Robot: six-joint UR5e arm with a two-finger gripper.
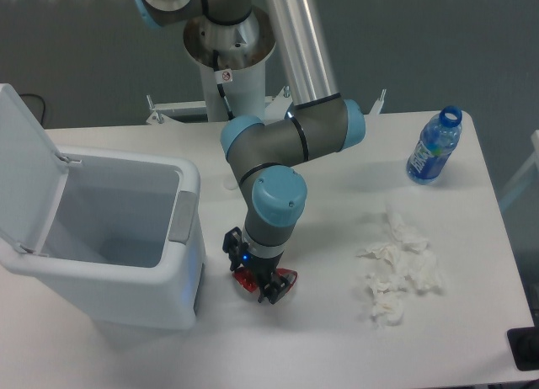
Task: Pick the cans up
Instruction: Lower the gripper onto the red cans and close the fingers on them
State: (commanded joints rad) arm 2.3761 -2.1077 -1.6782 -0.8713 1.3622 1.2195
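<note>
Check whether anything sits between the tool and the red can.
Nothing visible does. The tool is already down over the red can, with red showing on both sides of its fingers. The bin stands apart to one side, the tissue wads to the other.

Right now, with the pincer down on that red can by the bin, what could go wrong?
The can is dented and mostly hidden under the pincer, so the grip may be off-centre and it could slip or squirt out sideways. The white bin stands close on one side, so a swing during the lift might clip its wall. The jaws have not closed yet.
</note>
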